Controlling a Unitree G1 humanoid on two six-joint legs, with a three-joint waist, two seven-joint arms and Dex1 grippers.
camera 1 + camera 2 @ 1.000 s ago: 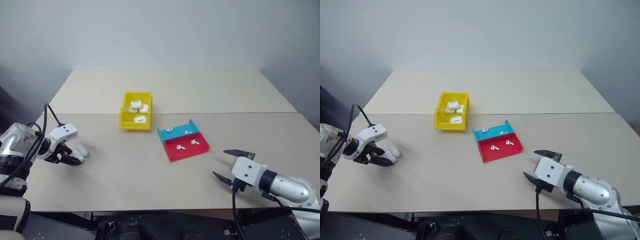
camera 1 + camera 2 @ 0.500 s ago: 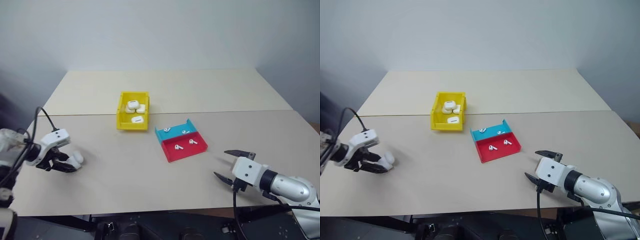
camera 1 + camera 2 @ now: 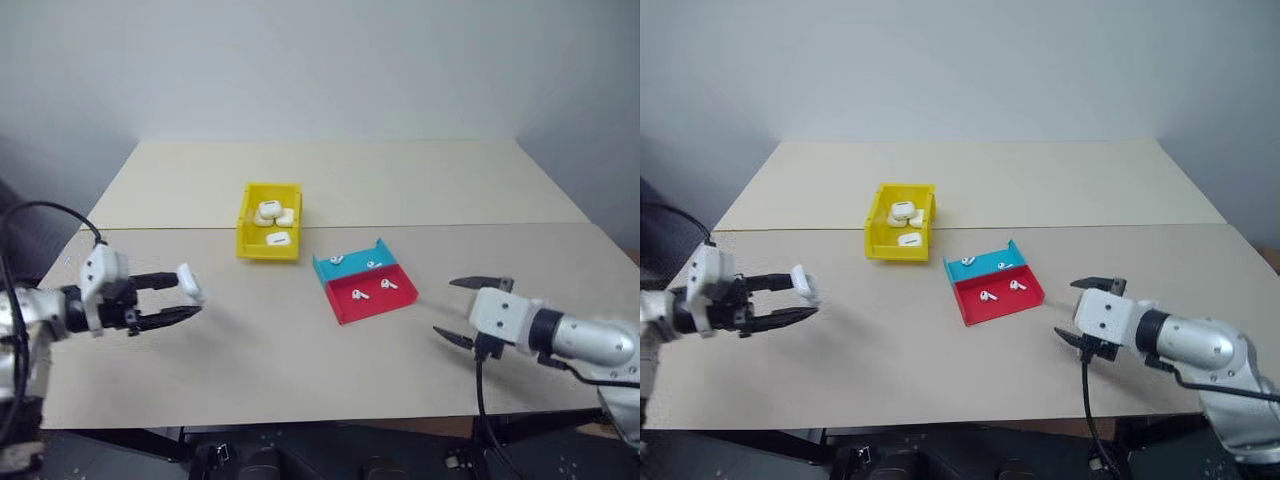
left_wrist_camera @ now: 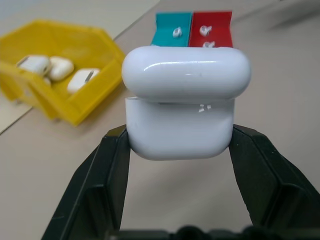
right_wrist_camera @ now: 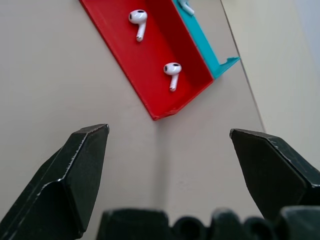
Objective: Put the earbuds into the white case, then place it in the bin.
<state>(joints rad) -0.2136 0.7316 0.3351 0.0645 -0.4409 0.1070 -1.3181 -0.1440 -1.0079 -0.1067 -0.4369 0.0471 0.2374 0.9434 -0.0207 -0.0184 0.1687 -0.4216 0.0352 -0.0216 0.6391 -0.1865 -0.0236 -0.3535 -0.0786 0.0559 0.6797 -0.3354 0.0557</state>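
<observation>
Left gripper [image 3: 185,298] fingers clamp the small glossy white rounded case [image 4: 182,102], lifted above the counter's left edge. Right gripper [image 3: 468,310] fingers spread, empty, near the tiny white stemmed earbuds [image 5: 172,71] in the red-teal tray [image 3: 365,282]. Best: keep the case steady, pinch one bud by its stem. Small yellow plastic bin [image 3: 271,234] sits mid-counter.

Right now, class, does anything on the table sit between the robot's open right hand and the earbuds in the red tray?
Nothing visible does. The right hand is open, with bare table up to the red tray holding two earbuds.
</observation>
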